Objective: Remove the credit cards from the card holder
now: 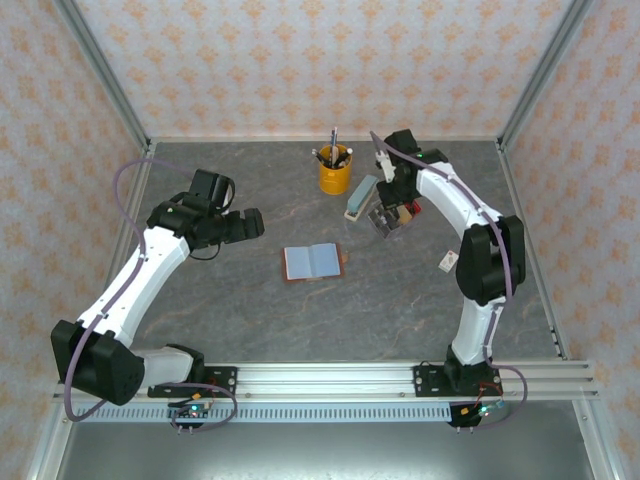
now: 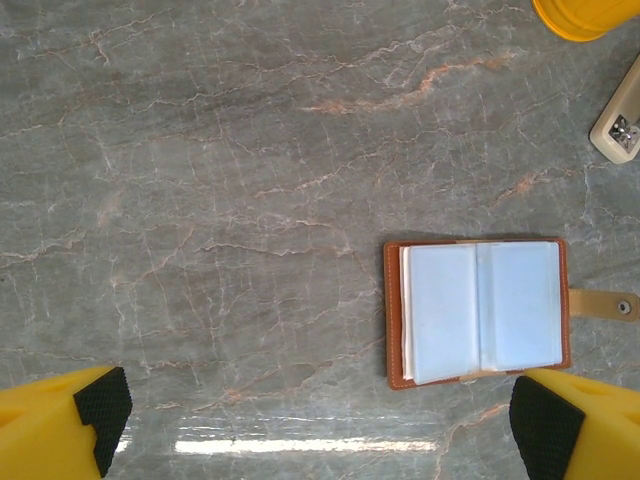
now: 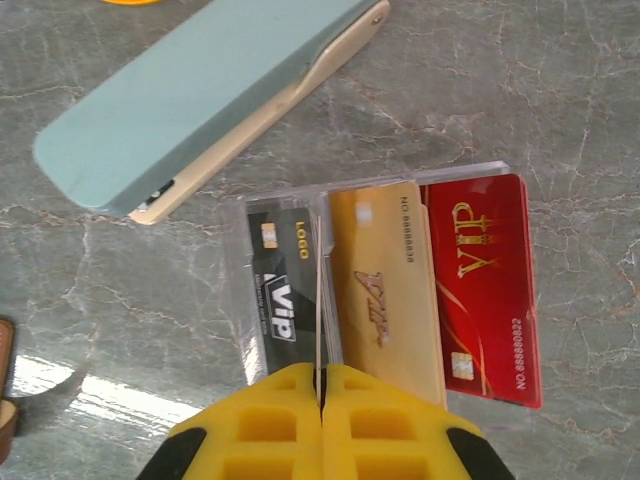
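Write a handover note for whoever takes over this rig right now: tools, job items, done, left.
Left tool: open, holding nothing, poised beside the reddish-brown leather card holder, which lies open on the grey marble table.
Right tool: shut on a thin card above the fanned plastic credit cards, black, gold and red, next to a pale blue oblong block.
Done: three cards are out of the holder.
Left: set the held card down and release; the holder's pale blue pockets look empty, worth checking.

Grey marble-pattern tabletop (image 1: 250, 320); pale orange-floral wallpaper walls (image 1: 330, 70); aluminium frame posts (image 1: 105, 70).
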Controlling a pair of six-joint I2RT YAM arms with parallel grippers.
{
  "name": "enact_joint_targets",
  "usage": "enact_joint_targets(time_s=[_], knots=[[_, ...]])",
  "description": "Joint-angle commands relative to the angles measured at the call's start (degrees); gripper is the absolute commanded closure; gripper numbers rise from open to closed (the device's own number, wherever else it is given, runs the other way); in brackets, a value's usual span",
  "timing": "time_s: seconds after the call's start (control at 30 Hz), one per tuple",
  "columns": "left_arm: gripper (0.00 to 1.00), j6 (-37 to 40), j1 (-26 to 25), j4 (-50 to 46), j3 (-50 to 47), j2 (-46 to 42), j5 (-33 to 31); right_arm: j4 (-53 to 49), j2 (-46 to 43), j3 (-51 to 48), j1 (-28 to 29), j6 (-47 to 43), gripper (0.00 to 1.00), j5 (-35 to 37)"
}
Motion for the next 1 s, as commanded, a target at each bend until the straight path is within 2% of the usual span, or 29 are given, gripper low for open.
enact_joint_targets(time_s=[0.0,0.1,0.57,0.83,0.97], knots=[[0.00,1.0,0.9,-0.8,0.2,0.5,0.5,-3.3,1.2,2.0,-0.9,-2.6,1.00,-4.2],[0.00,1.0,1.0,-0.5,0.0,0.7,1.2,-3.2,2.1,2.0,-1.4,-2.8,1.00,-6.4],[0.00,1.1,1.0,-0.2,-0.4,1.2,2.1,-6.2,7.4,5.9,-1.5,-4.7,1.00,-5.6],[0.00,0.6,1.0,0.0,-0.7,1.7,2.9,-6.7,7.4,6.5,-1.5,-3.0,0.78,-6.6],[0.00,-0.6,1.1,-0.2,-0.4,2.8,3.2,-6.3,5.6,6.5,-1.5,0.7,0.73,-4.5]])
